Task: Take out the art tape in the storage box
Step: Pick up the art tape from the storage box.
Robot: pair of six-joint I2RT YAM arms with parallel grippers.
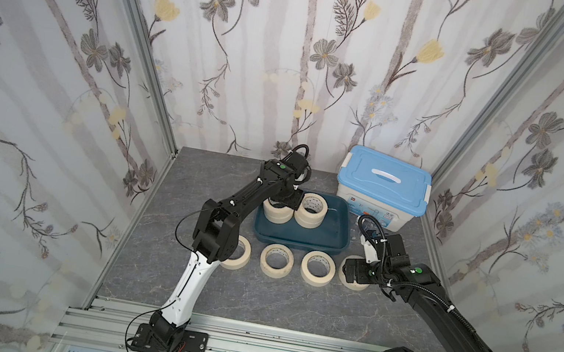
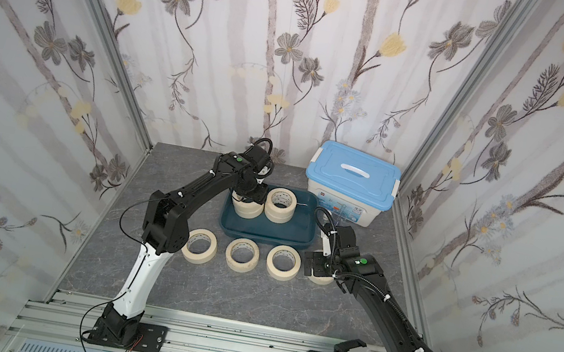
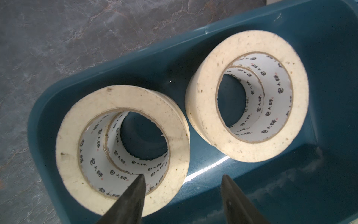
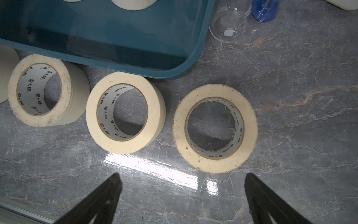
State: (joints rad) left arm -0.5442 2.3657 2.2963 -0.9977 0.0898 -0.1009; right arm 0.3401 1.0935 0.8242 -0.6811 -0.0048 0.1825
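- Box sits mid-table, open-topped. A lidded bin stands behind it to the right.
- Tape in the box: two stacks, two rolls each, just beside each other in its far left part.
- My left gripper is down at the stack nearest the box corner.
- One finger is over the top roll's core and the other finger is outside it. The jaws are part open, astride the roll's wall, with a clear gap on the outer side. Nothing is gripped.
- The other stack stands free.
- Tape out of the box: four rolls flat in a row on the table along the box's near side. These are the first roll, partly behind my left arm, the second roll, the third roll and the end roll.
- My right gripper is spread wide and empty, above the table just by the end roll. In both top views it hides most of that roll.
- A glass beaker stands near the box's right corner.
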